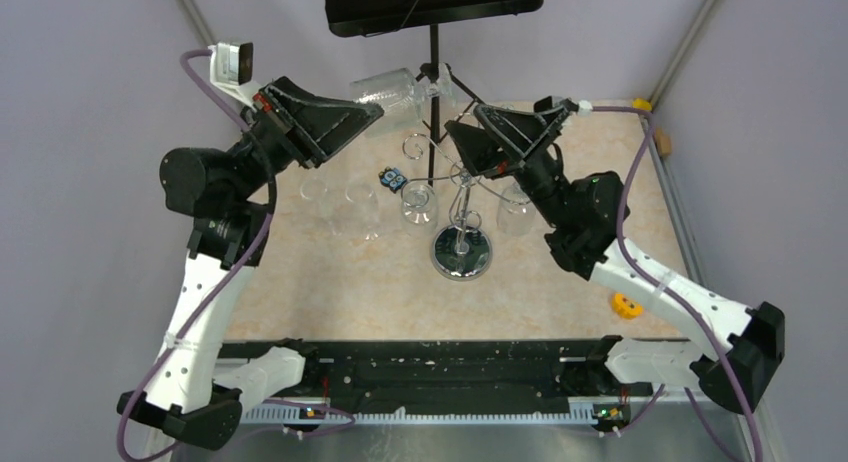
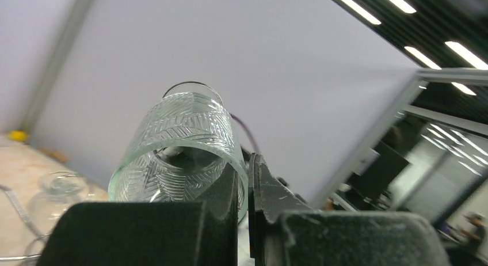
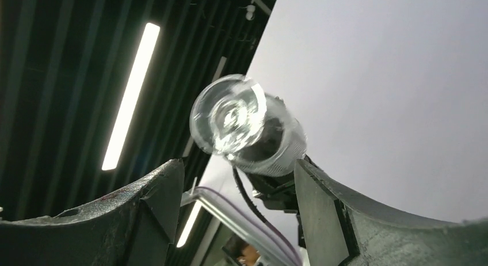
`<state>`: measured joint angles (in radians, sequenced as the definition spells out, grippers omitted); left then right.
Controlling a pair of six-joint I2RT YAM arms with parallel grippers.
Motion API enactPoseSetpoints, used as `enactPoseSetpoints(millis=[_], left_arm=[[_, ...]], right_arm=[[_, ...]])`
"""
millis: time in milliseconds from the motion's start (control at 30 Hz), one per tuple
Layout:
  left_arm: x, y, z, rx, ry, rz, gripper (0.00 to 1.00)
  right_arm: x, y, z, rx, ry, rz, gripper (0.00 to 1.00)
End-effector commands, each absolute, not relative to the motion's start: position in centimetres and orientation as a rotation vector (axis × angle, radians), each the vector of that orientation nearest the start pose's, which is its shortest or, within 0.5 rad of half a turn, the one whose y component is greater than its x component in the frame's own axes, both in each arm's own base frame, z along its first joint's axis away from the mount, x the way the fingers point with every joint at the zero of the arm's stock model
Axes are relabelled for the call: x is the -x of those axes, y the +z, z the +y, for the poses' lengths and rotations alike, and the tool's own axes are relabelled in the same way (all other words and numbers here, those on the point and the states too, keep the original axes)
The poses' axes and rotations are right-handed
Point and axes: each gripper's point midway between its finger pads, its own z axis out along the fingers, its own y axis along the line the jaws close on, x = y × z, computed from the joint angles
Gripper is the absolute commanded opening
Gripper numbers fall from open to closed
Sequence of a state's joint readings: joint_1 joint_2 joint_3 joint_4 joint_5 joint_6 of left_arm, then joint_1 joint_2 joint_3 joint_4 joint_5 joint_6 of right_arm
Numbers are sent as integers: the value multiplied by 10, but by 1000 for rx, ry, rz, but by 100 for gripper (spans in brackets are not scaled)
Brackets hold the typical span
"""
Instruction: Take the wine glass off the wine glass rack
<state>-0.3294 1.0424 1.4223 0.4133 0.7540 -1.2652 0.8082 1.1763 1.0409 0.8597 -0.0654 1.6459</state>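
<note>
Step in hand: removal, late stage. Position of glass (image 1: 388, 86): clear of the rack (image 1: 462, 254), on its side in the air, up and left of the hooks, close by the black stand (image 1: 433, 42). Left tool (image 2: 244, 188): clamped on the bowl wall at the rim. Right tool (image 3: 239, 188): spread wide, gripping nothing; foot of the glass visible beyond the gap, apparently untouched. Next, probably: carry down to bare counter (image 1: 560, 282), turn upright, set on the foot. Keep clear of the stand post and of the other glasses (image 1: 418, 204) around the rack. Move slowly; risk of slip with a thin rim grip.
</note>
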Motion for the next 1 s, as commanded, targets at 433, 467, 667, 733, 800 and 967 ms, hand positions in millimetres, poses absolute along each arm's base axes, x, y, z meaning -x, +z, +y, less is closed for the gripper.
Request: enactPoseSetpoints(millis=[433,467,667,733,800,967], left_arm=[[-310,490,-75,292,-406,1516,0],[-315,481,-66,318,-335,1543,0],[-340,423,-12,463,-107,1733,0],[-350,396,4,519,-104,1811,0],[-357,368,20,577,-90,1883,0],[-374,298,53,740,-143,2036,0]], right_arm=[[-203,559,209,-411,1666,1047,67],[-203,558,207,-413,1655,1050,67],[-202,553,200,-409,1601,1064,66],[-202,551,199,-408,1583,1072,66],[-201,549,197,-403,1570,1076,66],[-199,543,187,-416,1526,1083,65]])
